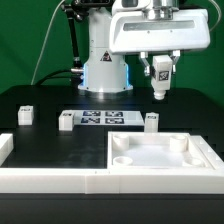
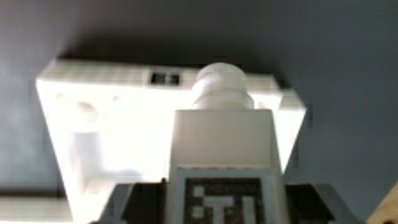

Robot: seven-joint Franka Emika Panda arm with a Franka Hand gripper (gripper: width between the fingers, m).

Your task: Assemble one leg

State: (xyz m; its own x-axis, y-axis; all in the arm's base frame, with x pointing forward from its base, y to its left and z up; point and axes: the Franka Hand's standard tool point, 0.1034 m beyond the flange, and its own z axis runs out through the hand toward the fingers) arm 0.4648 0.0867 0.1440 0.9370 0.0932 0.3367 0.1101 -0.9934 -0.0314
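Well above the black table (image 1: 40,100), the gripper (image 1: 160,75) is pinched shut on the leg (image 1: 159,84). It clamps the block's tagged upper part from both sides, and the rounded end points down. In the wrist view the leg (image 2: 222,120) hangs over the white plate (image 2: 80,130) near one edge. In the exterior view it is clear of the plate (image 1: 160,158). Other legs lie on the table: one at the exterior view's left (image 1: 25,115), and two flanking the marker board (image 1: 100,120).
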